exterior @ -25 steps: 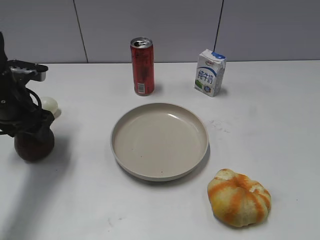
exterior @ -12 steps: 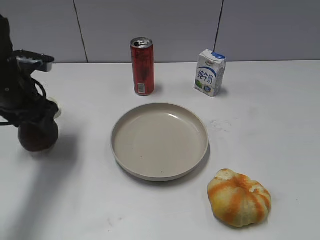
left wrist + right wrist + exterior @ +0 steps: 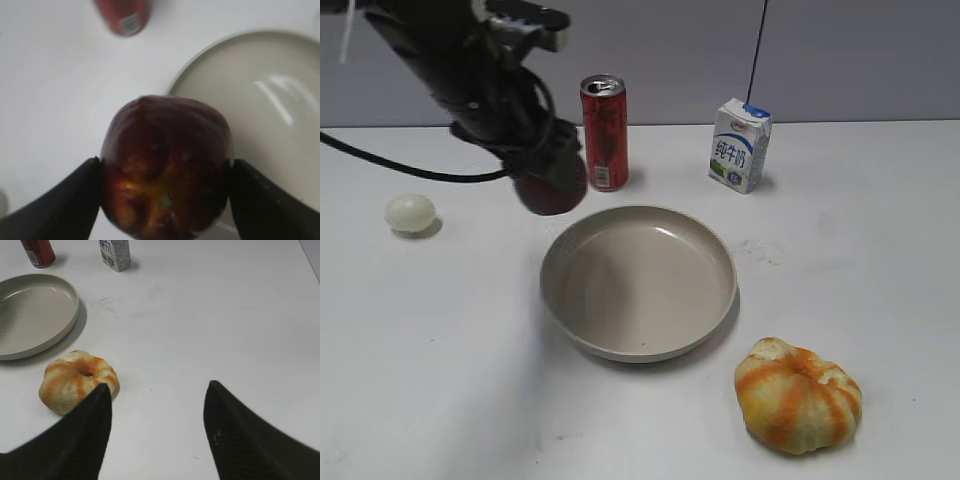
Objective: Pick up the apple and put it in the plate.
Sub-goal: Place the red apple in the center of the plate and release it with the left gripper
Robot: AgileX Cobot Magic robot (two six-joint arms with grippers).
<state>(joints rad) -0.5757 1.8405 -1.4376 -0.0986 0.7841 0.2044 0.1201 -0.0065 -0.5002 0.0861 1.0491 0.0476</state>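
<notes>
The dark maroon apple hangs in the air in my left gripper, just past the far left rim of the beige plate. In the left wrist view the apple fills the space between the two black fingers of that gripper, which is shut on it, and the plate lies to the right below. My right gripper is open and empty over bare table, out of the exterior view. The plate shows at the left of the right wrist view.
A red can stands just behind the apple. A milk carton stands at the back right. A pale egg lies at the left. An orange-and-yellow pumpkin-like fruit lies at the front right, next to my right gripper's left finger.
My left gripper has lifted the apple off the table at the far left and carried it up and right, to the plate's far left rim. The egg is now uncovered.
</notes>
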